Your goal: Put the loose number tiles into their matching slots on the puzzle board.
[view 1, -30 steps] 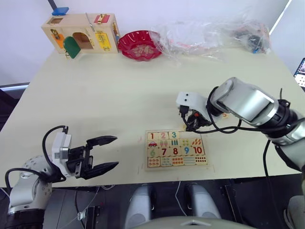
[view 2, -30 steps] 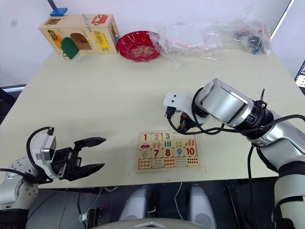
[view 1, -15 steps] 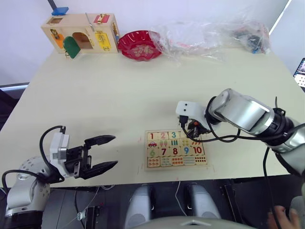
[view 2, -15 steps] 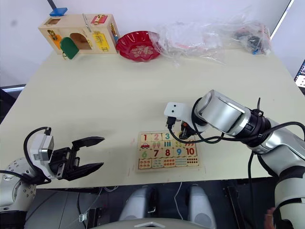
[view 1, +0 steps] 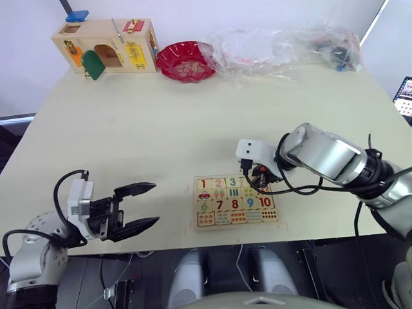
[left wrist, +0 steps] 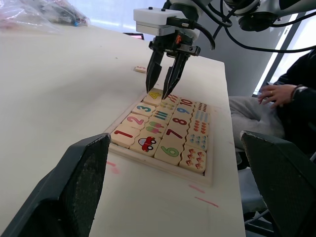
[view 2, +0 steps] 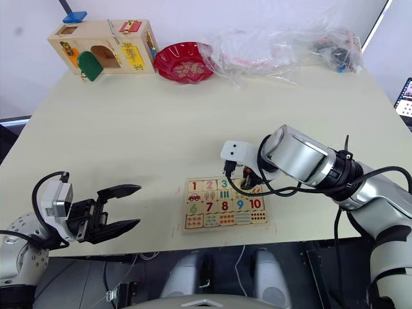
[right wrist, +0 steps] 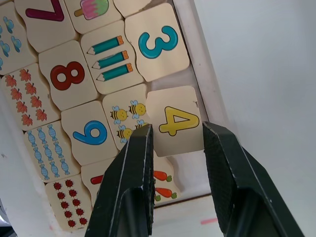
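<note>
Right gripper [right wrist: 175, 143] jaws straddle the 4 tile [right wrist: 174, 120] — seemingly pinching it (left gripper [view 1: 138, 206] gapes empty).

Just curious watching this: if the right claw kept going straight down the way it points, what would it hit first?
Probably the flat pale-wood puzzle board, at the empty slot in its top row under the square pale-wood tile with the yellow 4, held between the right claw fingers. How far above it the claw is remains unclear.

Right gripper [right wrist: 175, 136] jaws mostly closed, pointing down; left gripper [view 1: 143, 206] jaws wide, level.
</note>
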Robot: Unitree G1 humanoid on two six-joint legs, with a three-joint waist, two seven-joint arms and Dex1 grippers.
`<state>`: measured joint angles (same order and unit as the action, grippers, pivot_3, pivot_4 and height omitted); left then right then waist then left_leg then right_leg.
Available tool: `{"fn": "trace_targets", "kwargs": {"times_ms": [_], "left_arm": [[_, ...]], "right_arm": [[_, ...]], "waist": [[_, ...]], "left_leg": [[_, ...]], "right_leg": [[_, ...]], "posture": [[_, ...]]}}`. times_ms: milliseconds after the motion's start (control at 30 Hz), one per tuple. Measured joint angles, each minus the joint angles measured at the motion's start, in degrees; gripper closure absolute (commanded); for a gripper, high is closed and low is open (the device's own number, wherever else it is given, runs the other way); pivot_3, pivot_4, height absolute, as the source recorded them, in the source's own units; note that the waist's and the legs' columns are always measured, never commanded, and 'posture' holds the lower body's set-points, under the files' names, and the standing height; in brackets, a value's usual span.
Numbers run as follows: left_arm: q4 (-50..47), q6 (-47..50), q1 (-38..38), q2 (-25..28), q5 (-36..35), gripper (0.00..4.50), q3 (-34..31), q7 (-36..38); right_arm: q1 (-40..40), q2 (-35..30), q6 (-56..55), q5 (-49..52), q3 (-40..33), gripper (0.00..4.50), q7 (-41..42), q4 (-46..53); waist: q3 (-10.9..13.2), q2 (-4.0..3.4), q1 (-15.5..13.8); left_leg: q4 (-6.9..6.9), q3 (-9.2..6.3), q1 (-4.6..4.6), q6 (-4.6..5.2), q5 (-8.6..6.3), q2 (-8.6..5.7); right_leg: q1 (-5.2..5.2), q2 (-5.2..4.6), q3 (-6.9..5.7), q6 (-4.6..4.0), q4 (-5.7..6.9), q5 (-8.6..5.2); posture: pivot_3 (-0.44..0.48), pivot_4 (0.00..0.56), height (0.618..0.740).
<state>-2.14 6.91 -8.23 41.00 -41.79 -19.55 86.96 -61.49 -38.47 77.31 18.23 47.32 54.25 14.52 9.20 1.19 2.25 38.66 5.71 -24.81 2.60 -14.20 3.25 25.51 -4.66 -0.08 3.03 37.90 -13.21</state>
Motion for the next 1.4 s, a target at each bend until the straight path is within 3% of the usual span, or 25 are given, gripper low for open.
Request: {"fn": "trace_targets", "kwargs": {"times_ms": [1400], "left_arm": [[-1.08, 0.03, -0.93, -0.06, 0.0, 0.0, -0.02, -0.96]], "right_arm": [[0.08, 0.42, -2.94, -0.83, 0.8, 3.62, 0.43, -1.11]], "waist": [[-0.01, 0.01, 0.0]], "left_leg": [[0.0, -0.04, 0.02, -0.02, 0.01, 0.0]], "right_leg": [[-0.05, 0.0, -0.04, -0.01, 0.0, 0.0]], "posture": [[0.0, 0.15, 0.74]]}}
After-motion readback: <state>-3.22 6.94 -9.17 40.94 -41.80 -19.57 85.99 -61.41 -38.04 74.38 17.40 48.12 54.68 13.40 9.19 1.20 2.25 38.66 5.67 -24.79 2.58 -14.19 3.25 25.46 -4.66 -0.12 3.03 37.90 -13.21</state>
